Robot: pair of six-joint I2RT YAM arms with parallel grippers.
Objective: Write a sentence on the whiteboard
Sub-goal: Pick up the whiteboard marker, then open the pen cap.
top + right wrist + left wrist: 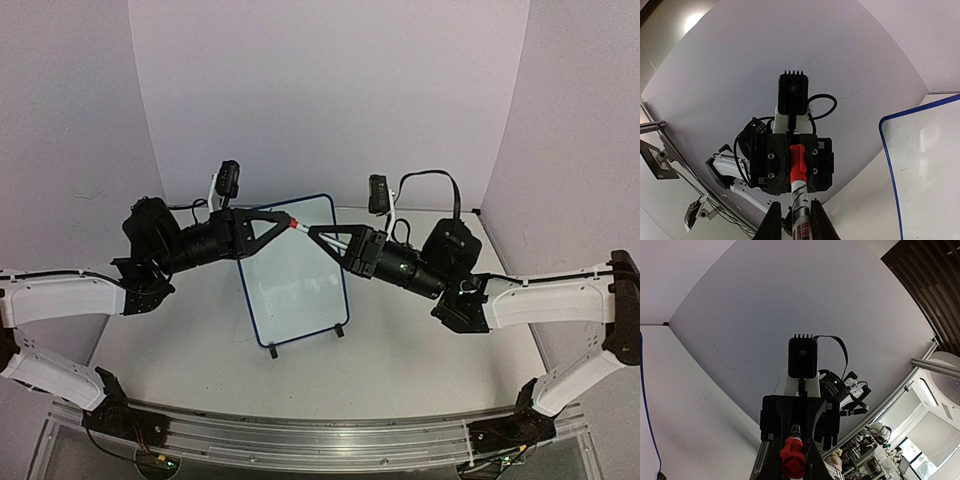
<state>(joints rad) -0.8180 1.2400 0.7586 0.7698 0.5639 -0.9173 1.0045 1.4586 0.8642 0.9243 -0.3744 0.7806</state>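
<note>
Whiteboard [295, 272] — one, standing; left jaws clamp cap [792, 458], right jaws clamp one marker [800, 197].

The whiteboard [300, 275] has a smooth, glossy white face in a thin dark-blue frame. The left end effector [290, 222] and right end effector [312, 232] are matt black plastic. The marker [800, 192] has a smooth white printed barrel and a shiny red cap [792, 457]. The desk [420, 350] is matt white, and its near rail [320, 440] is brushed metal.

One whiteboard [300, 290], one red-capped marker [799, 192], two arms [60, 300] [545, 300], two end effectors [284, 220] [314, 232]
</note>
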